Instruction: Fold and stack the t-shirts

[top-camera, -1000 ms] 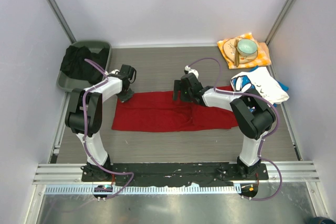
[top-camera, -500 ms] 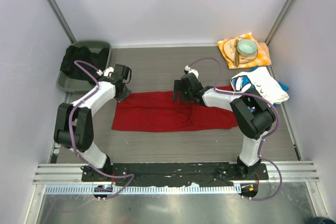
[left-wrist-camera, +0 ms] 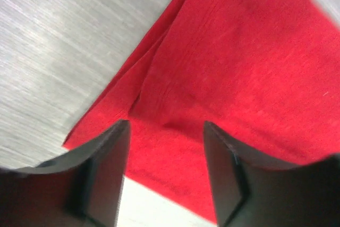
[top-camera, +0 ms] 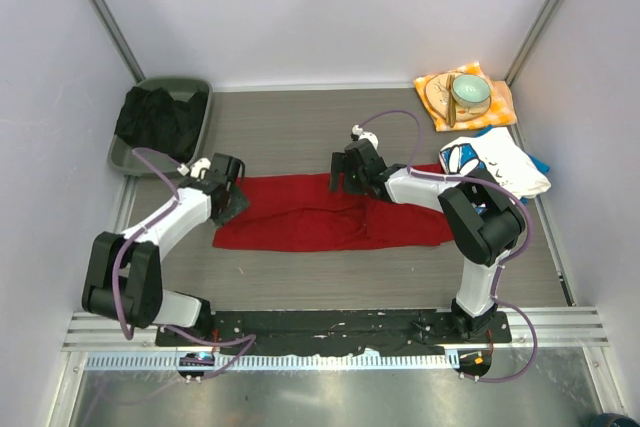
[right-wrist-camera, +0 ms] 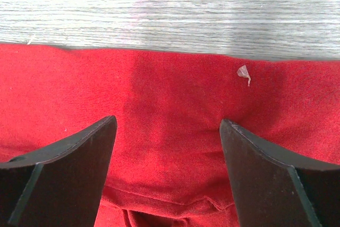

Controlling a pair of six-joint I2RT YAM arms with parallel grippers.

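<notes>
Left gripper (top-camera: 233,207) shifted nearer; spread wide over red t-shirt (top-camera: 330,219)

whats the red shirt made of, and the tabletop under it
The plain red t-shirt looks like soft matte knit cloth, likely cotton: fine fuzzy weave, soft creases and a stitched hem. The grey tabletop looks like wood-grain laminate or vinyl with a slight sheen: streaky grain shows, though real wood is possible.

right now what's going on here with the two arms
Both arms are working on the red t-shirt, which lies flat as a long strip mid-table. The left gripper is open over its left end, and the right gripper is open at its far edge near the middle; neither holds cloth. The printed white t-shirt lies at the right, already folded.
</notes>
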